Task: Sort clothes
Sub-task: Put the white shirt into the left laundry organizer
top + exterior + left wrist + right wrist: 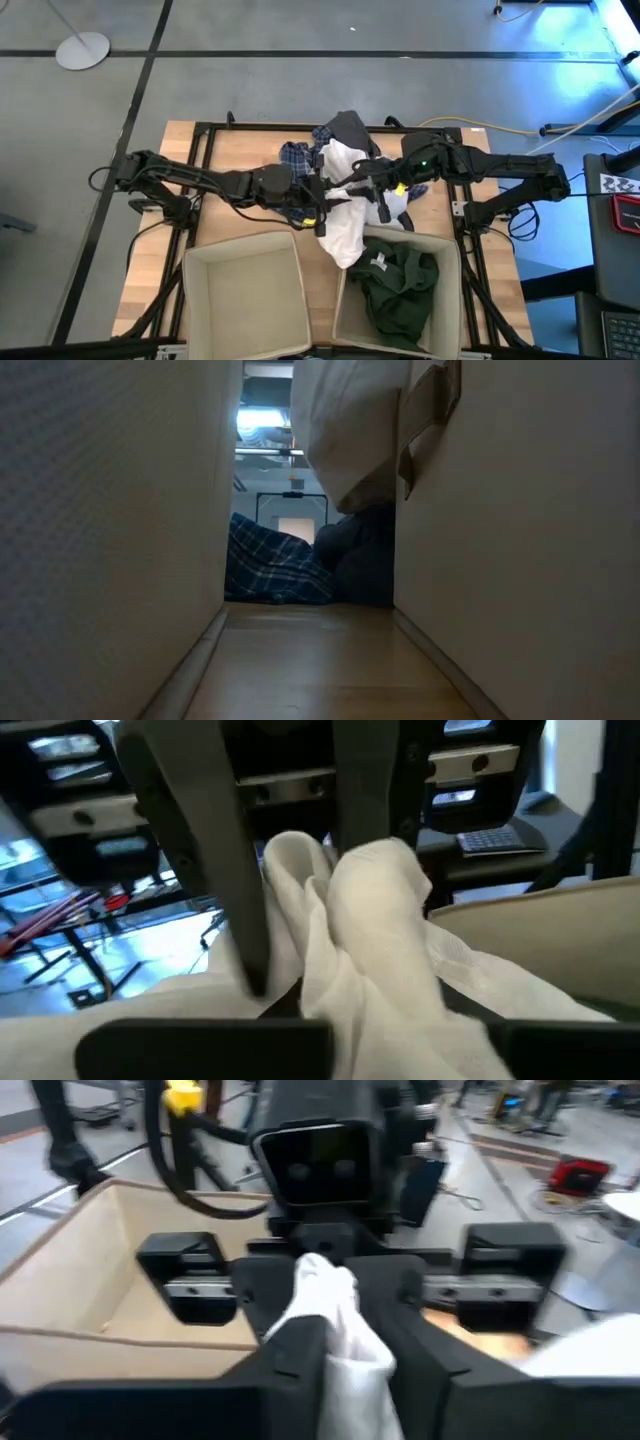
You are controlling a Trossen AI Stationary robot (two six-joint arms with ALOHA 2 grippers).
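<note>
The large white garment is held up by my left gripper over the table's middle. Its lower end hangs at the near boxes' rims and shows in the low view. My left gripper and my right gripper face each other, the left shut on it, the right opening to let it go. The dark green garment lies in the right beige box. The plaid shirt and the dark grey garment lie on the table behind, and also show in the low view. My left gripper pinches a bunched fold of the white garment between its two fingers, several layers thick. It comes in about level from the table's left. The cloth is lifted off the table. My right gripper is opening around a bunched part of the white garment between its two fingers, coming in about level from the table's right. The cloth sticks out past the fingertips toward my left gripper and hangs down below.
The left beige box stands at the near edge beside the right one, with a narrow gap between them. Black frame bars run around the table top. A yellow cable piece is at my right gripper.
</note>
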